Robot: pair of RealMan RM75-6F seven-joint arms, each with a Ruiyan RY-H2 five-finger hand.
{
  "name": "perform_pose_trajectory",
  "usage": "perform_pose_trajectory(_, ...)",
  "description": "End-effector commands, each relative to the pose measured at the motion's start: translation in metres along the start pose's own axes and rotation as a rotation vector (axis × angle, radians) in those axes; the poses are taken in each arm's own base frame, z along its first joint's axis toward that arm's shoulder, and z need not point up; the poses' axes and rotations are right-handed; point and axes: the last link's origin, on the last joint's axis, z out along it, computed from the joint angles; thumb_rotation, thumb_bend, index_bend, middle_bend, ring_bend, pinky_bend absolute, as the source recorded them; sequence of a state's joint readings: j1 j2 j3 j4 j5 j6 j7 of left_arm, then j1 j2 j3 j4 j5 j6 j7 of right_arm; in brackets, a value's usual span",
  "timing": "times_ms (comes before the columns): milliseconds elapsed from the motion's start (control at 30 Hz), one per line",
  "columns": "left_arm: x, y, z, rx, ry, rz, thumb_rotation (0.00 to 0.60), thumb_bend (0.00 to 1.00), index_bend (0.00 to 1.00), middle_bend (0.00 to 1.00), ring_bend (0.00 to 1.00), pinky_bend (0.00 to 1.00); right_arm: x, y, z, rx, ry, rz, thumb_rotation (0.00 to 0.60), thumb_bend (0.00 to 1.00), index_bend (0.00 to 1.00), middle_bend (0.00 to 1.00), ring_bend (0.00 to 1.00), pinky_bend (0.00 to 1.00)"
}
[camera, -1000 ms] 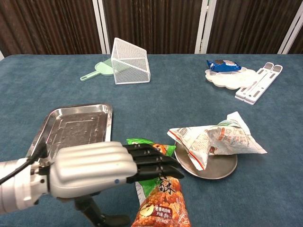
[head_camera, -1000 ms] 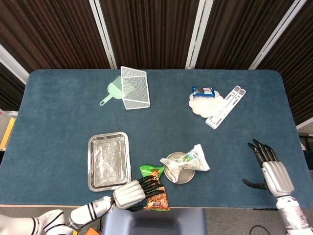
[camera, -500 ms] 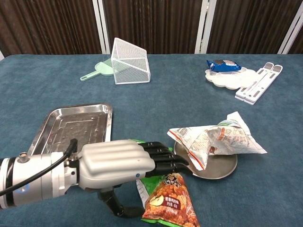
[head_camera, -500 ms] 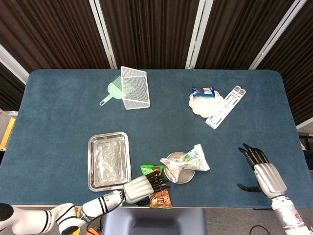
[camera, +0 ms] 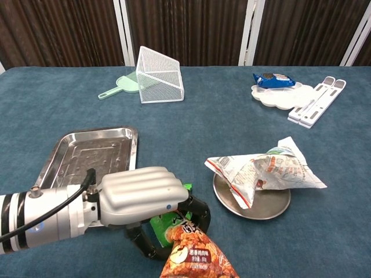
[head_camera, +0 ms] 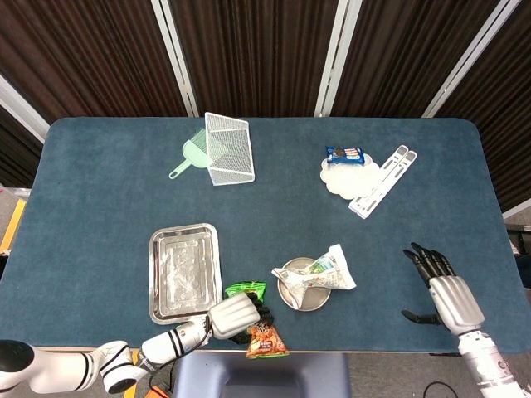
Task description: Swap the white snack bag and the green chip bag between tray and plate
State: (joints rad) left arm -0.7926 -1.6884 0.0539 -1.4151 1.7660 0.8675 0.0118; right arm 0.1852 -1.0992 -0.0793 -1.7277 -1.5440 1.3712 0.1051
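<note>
1. Near the front edge of the table (head_camera: pixel 99 182), the left hand (camera: pixel 142 196) now has its fingers curled down around the green chip bag (camera: pixel 194 255); half a second ago those fingers lay stretched flat over it.
2. From the head view, that hand (head_camera: pixel 236 315) has stayed in about the same place, and the chip bag (head_camera: pixel 259 336) has shifted, its green top now nearer the tray (head_camera: pixel 184 272) than before.
3. Gripped at its green upper part, the chip bag hangs with its orange-red end toward the robot, its long axis running from back to front of the table; in the chest view that end tilts down and to the right.
4. The bag sits between the tray (camera: pixel 93 153) and the plate (camera: pixel 252 202), on neither; whether it touches the cloth I cannot tell.
5. The white snack bag (camera: pixel 264 169) lies across the plate, its long axis left to right, overhanging the rim on both sides, unchanged.
6. The right hand (head_camera: pixel 444 290) rests far off at the table's right front corner, fingers spread and holding nothing, about where it was half a second ago.
</note>
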Motion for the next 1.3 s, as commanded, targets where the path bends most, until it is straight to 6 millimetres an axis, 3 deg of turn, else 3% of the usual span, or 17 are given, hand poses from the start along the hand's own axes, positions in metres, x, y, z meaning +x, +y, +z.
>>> perform_pose_trajectory(33,0.0,0.001,0.0,-0.004,0.013,-0.011,0.6,0.37,0.56,0.66,0.61,0.77,0.0,0.0,0.0,-0.002,0.0,0.001,0.6,0.11,0.0,0.0,0.0,0.0)
perform_pose_trajectory(200,0.01,0.001,-0.004,-0.007,0.057,-0.02,0.6,0.37,0.58,0.68,0.64,0.8,-0.001,0.0,0.0,-0.001,-0.003,-0.001,0.6,0.11,0.0,0.0,0.0,0.0)
perform_pose_trajectory(467,0.051,-0.002,-0.017,0.017,0.17,-0.037,0.6,0.37,0.59,0.7,0.65,0.84,-0.004,-0.002,0.001,0.002,-0.013,-0.006,0.6,0.11,0.0,0.0,0.0,0.0)
perform_pose_trajectory(600,0.069,-0.021,-0.026,0.078,0.207,-0.011,0.6,0.37,0.59,0.69,0.65,0.84,-0.004,-0.002,0.0,0.004,-0.017,-0.007,0.6,0.11,0.0,0.0,0.0,0.0)
perform_pose_trajectory(700,0.076,-0.05,-0.037,0.167,0.22,0.047,0.6,0.37,0.59,0.69,0.65,0.84,-0.003,-0.002,0.0,0.004,-0.011,-0.007,0.6,0.11,0.0,0.0,0.0,0.0)
perform_pose_trajectory(833,0.067,-0.086,-0.054,0.282,0.178,0.065,0.6,0.37,0.58,0.69,0.65,0.84,-0.003,-0.002,-0.001,0.004,-0.008,-0.009,0.6,0.11,0.0,0.0,0.0,0.0)
perform_pose_trajectory(1000,0.055,-0.112,-0.064,0.353,0.126,0.083,0.6,0.37,0.53,0.64,0.63,0.8,-0.007,-0.004,0.001,0.003,-0.016,-0.024,0.6,0.11,0.0,0.0,0.0,0.0)
perform_pose_trajectory(1100,0.052,-0.124,-0.067,0.394,0.11,0.128,0.6,0.37,0.38,0.49,0.48,0.67,-0.011,-0.006,0.001,0.008,-0.03,-0.034,0.6,0.11,0.0,0.0,0.0,0.0)
perform_pose_trajectory(1233,0.049,-0.132,-0.075,0.443,0.086,0.09,0.6,0.37,0.09,0.22,0.21,0.35,-0.012,-0.007,0.001,0.011,-0.033,-0.04,0.6,0.11,0.0,0.0,0.0,0.0)
perform_pose_trajectory(1300,0.048,-0.133,-0.081,0.463,0.068,0.049,0.6,0.38,0.02,0.12,0.1,0.25,-0.013,-0.007,0.002,0.007,-0.032,-0.041,0.6,0.11,0.0,0.0,0.0,0.0)
